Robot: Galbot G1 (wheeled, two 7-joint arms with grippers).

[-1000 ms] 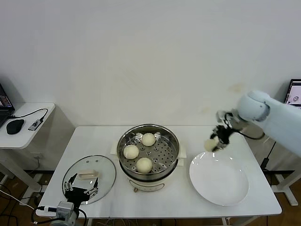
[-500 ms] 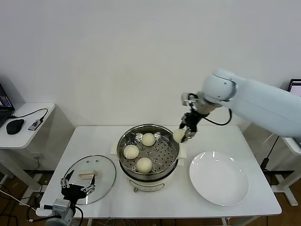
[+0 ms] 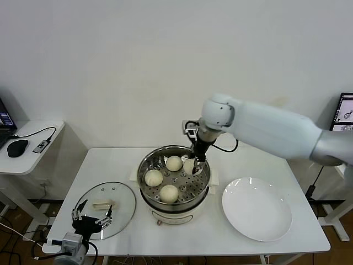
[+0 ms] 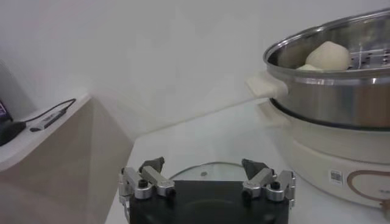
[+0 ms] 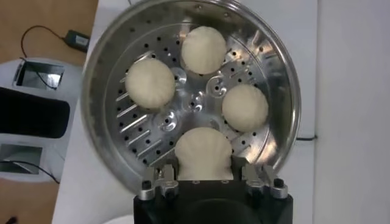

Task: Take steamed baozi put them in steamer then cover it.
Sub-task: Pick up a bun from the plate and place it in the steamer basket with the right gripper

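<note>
A fourth baozi (image 5: 203, 153) is held clamped in the right hand (image 5: 207, 178) over the steamer (image 3: 205, 165), beside three baozi (image 3: 154, 178), while the left hand (image 3: 92, 218) is spread apart beside the steamer

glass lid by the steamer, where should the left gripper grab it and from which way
Probably by the pale handle at the centre of the glass lid, coming straight down from above. The lid lies flat on the table, so its thin rim offers little to pinch, while the handle stands proud. The open left gripper hangs at its near edge.
</note>
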